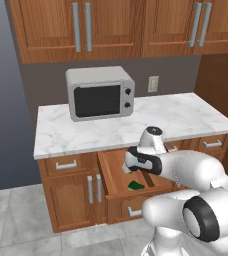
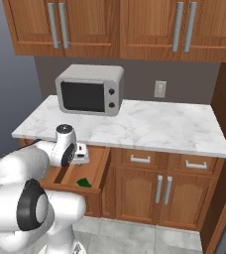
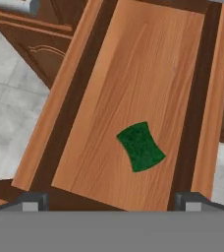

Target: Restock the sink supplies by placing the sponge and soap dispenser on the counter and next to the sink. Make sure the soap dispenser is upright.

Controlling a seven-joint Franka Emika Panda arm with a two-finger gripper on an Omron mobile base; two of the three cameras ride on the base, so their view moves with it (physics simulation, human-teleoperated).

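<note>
Green sponge (image 1: 135, 186) lying in open drawer (image 1: 111, 175) beneath marble counter (image 1: 96, 131); microwave (image 1: 100, 93) on top; white arm (image 1: 186, 172) over drawer.

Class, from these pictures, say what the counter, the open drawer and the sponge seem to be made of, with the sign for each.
Counter: looks like polished marble, white with grey veins.
Drawer: wood, matte, with visible grain streaks.
Sponge: probably a soft scouring pad, with a dull, speckled green top.

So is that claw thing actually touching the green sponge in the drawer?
Apart. In the hand view the sponge lies flat on the drawer floor, with bare wood between it and the open gripper.
</note>
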